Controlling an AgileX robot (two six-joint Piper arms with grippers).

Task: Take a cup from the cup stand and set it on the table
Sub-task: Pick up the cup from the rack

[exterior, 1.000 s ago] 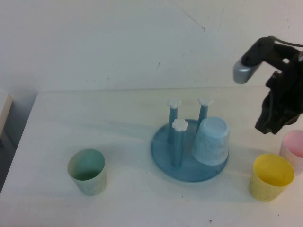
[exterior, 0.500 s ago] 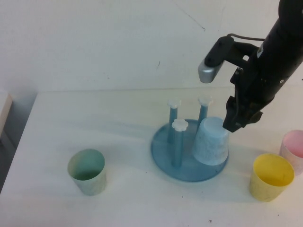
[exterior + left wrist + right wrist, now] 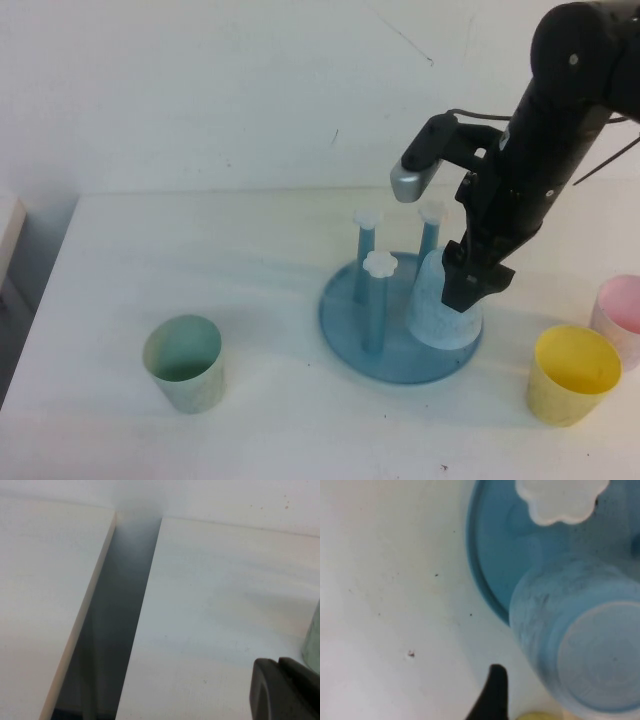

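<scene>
The light blue cup (image 3: 430, 312) sits upside down on one peg of the blue cup stand (image 3: 352, 325). Three other pegs with white flower caps (image 3: 380, 264) stand bare. My right gripper (image 3: 472, 284) is low over the cup's right side, open. In the right wrist view the cup's flat bottom (image 3: 592, 655) fills the corner beside one dark finger (image 3: 493, 694), with the stand's rim (image 3: 485, 565) and a white cap (image 3: 562, 497) beyond. My left gripper (image 3: 279, 662) is shut and empty, low over the white table (image 3: 215, 590), out of the high view.
A pale green cup (image 3: 184, 362) stands upright at the table's front left and shows as a sliver in the left wrist view (image 3: 314, 640). A yellow cup (image 3: 573, 372) and a pink cup (image 3: 622, 312) stand at the front right. A gap (image 3: 115, 620) separates the table from a second surface.
My right arm has swung in from the right edge, leftward and down, until its gripper hangs over the blue cup on the stand. The cups and the stand have not moved.
</scene>
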